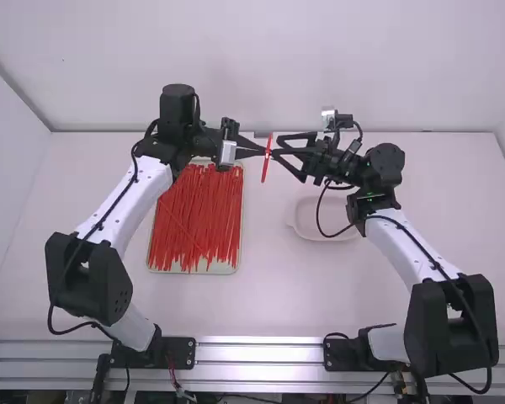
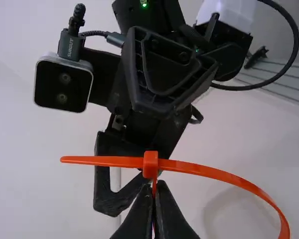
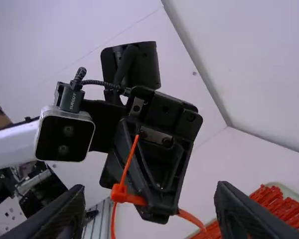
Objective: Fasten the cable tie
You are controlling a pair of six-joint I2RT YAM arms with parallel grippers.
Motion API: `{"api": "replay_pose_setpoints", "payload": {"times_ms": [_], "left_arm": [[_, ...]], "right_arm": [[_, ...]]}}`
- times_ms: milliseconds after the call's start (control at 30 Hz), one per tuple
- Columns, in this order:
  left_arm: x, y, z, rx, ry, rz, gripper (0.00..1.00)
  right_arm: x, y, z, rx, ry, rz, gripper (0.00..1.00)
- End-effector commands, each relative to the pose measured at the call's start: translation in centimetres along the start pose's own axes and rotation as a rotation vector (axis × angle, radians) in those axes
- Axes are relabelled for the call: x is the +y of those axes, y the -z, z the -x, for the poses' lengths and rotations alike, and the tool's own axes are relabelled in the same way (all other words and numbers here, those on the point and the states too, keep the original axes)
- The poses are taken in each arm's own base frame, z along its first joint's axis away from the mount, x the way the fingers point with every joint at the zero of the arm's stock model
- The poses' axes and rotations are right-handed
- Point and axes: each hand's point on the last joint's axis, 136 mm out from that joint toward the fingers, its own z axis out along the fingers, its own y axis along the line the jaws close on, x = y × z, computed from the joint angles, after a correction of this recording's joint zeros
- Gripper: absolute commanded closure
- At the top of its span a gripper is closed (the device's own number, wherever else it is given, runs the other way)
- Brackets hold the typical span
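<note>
Field notes, both arms up at the far middle of the table [image 1: 261, 295].

Left gripper [image 2: 153, 193]: fingers pressed together, pinching the red cable tie [image 2: 150, 164] on the strap just under its head. In the left wrist view the strap runs through the head. A short end pokes out on one side, and the long part arcs away on the other and leaves the picture. So I read it as threaded and looped. I cannot tell how tight it is.

Right gripper [image 1: 279, 156]: it faces the left one, tip to tip and very close. In its own wrist view the two fingers [image 3: 249, 214] are spread wide, with the left gripper and the tie between and beyond them. I cannot tell whether either finger touches the tie.

Where the tie is: held in the air between the two grippers, off the table, hanging roughly upright in the high view. It sits just past the far right corner of the tray [image 1: 194, 271].

On the table: the tray lies left of centre under the left arm, carrying a heap of loose red cable ties [image 1: 198, 215] lying mostly lengthwise. A shallow white dish [image 1: 320, 225] sits to the right of the tray, well apart from it and partly under the right arm's forearm and cable.
</note>
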Motion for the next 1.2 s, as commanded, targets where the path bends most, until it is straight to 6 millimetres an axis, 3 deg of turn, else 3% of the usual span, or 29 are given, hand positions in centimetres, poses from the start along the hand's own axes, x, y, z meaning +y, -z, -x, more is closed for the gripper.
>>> {"api": "replay_pose_setpoints", "payload": {"times_ms": [0, 600, 800, 900, 1167], "left_arm": [[-0.5, -0.3, 0.6, -0.036, 0.010, -0.023, 0.98], [-1.0, -1.1, 0.8, -0.044, 0.033, -0.039, 0.98], [-1.5, -2.0, 1.1, -0.055, 0.021, -0.057, 0.98], [-1.4, -2.0, 0.7, -0.034, 0.023, -0.048, 0.98], [-1.5, -2.2, 0.8, -0.039, 0.027, -0.053, 0.98]], "right_arm": [[0.7, -0.2, 1.1, -0.014, 0.000, 0.011, 0.28], [1.6, -0.2, 1.2, -0.006, -0.030, 0.045, 0.28], [1.6, -0.2, 1.1, -0.003, -0.031, 0.047, 0.41], [1.6, -0.2, 1.1, -0.002, -0.032, 0.048, 0.54], [2.3, -1.1, 0.7, 0.005, -0.033, 0.069, 0.66]]}}
